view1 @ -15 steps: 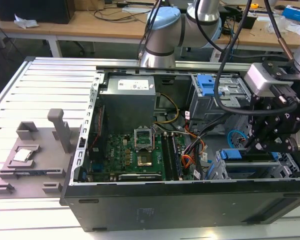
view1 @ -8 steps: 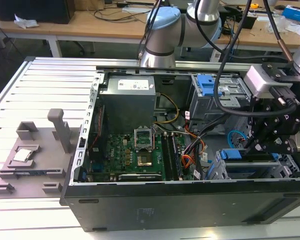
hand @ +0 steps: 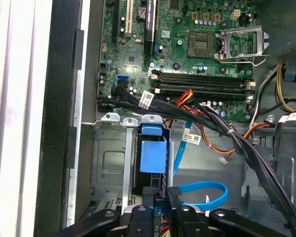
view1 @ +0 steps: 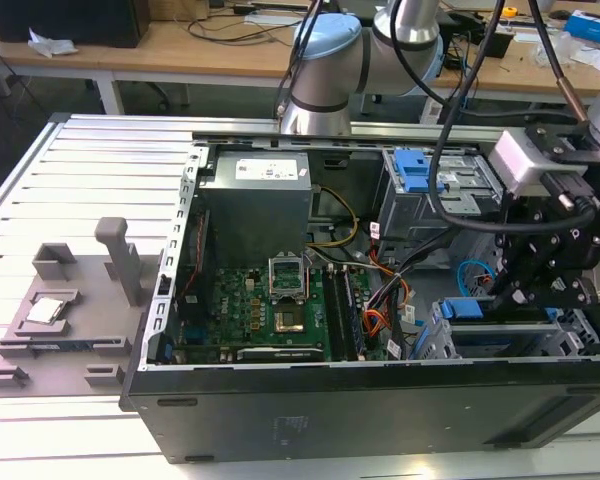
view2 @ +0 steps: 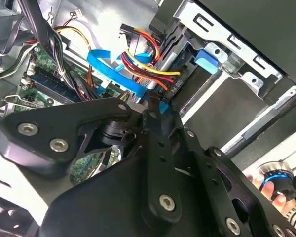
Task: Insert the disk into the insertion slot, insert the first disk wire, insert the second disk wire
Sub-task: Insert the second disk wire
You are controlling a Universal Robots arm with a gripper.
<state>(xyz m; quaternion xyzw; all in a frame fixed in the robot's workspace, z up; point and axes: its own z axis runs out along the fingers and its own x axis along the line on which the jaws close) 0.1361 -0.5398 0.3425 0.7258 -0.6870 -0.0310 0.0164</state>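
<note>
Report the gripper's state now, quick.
Gripper: part open; it sits low in the case by the blue flat cable and the insertion slot.

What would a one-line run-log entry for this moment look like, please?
stage: disk wires | gripper: down inside case at insertion slot | disk: seated in slot | blue cable: end held in gripper

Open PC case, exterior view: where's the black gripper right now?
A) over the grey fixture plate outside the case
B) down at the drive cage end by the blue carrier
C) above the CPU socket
B: the black gripper hangs beside the blue plastic carrier in the grey sheet-metal drive cage, at the exterior view's right.
</note>
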